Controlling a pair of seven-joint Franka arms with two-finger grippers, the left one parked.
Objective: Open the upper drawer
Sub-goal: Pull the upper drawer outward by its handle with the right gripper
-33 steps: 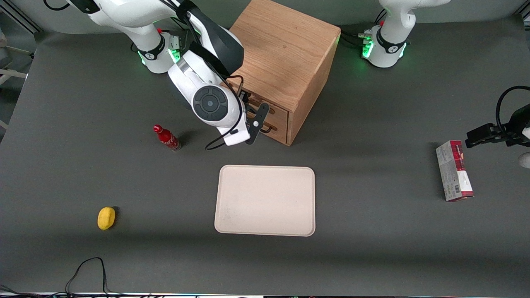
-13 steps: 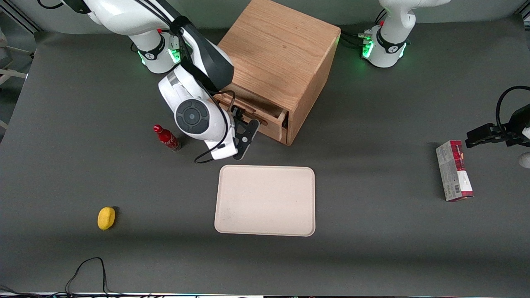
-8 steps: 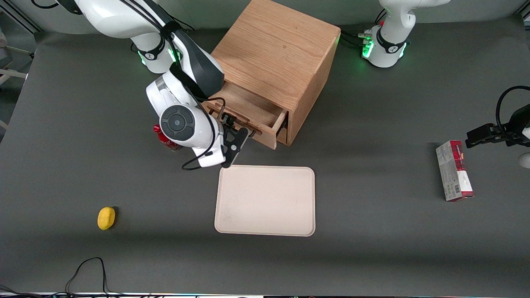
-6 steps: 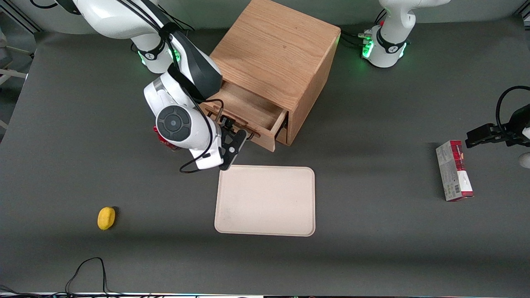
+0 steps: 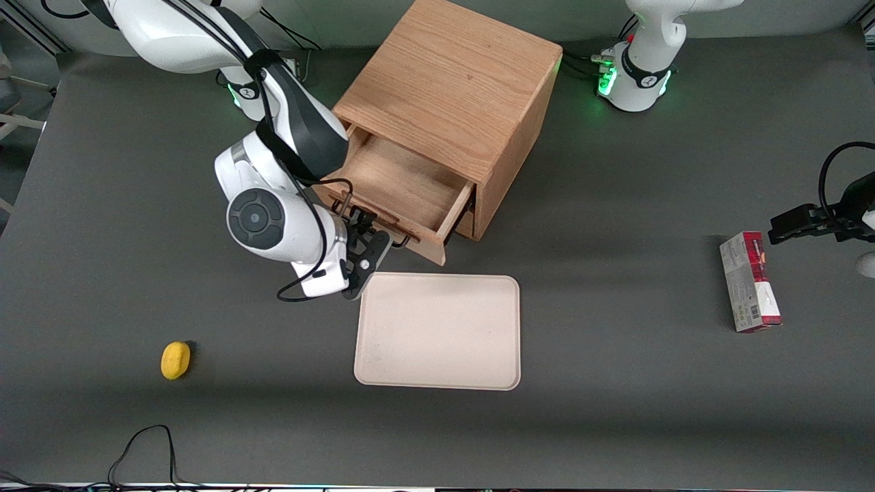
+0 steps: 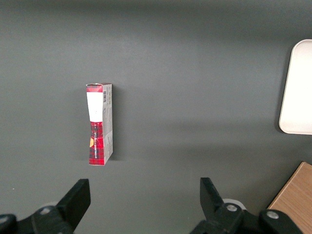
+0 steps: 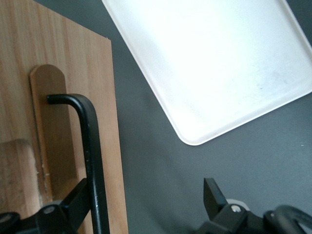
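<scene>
We found the upper drawer slid well out of the oak cabinet, our end effector hooked with fingers apart around its black handle, apparently to drag it.

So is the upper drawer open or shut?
Open: the upper drawer juts from the cabinet, its bare wooden floor showing. The gripper is at its handle.

Grey table carries cabinet, tray, box, yellow object.
</scene>
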